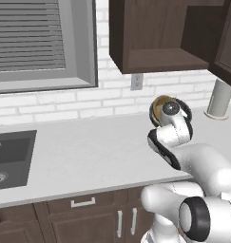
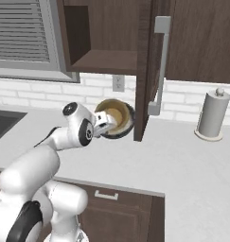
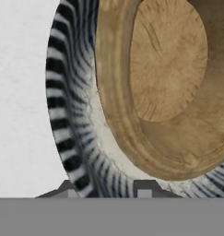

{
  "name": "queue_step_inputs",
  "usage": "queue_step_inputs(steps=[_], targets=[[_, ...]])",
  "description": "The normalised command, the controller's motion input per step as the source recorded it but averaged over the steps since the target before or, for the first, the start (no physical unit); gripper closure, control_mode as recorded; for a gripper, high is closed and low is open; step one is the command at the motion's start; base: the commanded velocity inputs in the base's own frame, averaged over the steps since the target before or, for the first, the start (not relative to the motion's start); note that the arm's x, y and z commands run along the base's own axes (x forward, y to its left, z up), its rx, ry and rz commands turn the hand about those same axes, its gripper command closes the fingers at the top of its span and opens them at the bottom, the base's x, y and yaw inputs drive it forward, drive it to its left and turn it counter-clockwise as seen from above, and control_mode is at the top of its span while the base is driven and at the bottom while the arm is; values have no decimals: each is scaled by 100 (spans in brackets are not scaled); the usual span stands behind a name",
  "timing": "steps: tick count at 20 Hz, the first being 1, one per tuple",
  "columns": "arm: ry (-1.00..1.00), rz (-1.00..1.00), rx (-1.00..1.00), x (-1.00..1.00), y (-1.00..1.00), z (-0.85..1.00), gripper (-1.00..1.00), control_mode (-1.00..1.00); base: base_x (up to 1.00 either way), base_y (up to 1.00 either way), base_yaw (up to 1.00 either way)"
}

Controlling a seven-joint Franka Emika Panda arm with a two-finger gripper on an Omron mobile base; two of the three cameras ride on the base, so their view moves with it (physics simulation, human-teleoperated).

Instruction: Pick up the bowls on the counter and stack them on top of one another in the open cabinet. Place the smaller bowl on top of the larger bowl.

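Arm bent but raised, reaching forward; gripper [image 2: 106, 124] level, pointing ahead; finger spacing hard to judge.

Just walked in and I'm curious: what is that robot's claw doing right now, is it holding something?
Gripper: right at the rim of the stacked bowls, the small wooden bowl nested in the larger striped one; its fingers are clamped on them.

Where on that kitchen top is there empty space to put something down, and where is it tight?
Bare counter runs wide from the sink to the bowls. Another free patch lies between the open cabinet door and the paper towel roll. The cabinet shelf is bare. It is crowded where gripper, bowls and door meet.
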Motion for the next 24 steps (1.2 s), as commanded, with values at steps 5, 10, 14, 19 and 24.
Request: queue_step_inputs(steps=[5, 10, 14, 19, 24], targets=[[-28, 5, -4, -33, 5, 100, 100, -100, 0, 0, 0], [-13, 6, -2, -37, 1, 100, 100, -100, 0, 0, 0], [-2, 4, 0, -40, 0, 100, 100, -100, 0, 0, 0], [2, 8, 0, -40, 1, 100, 100, -100, 0, 0, 0], [0, 13, -2, 33, 1, 99, 100, -100, 0, 0, 0]])
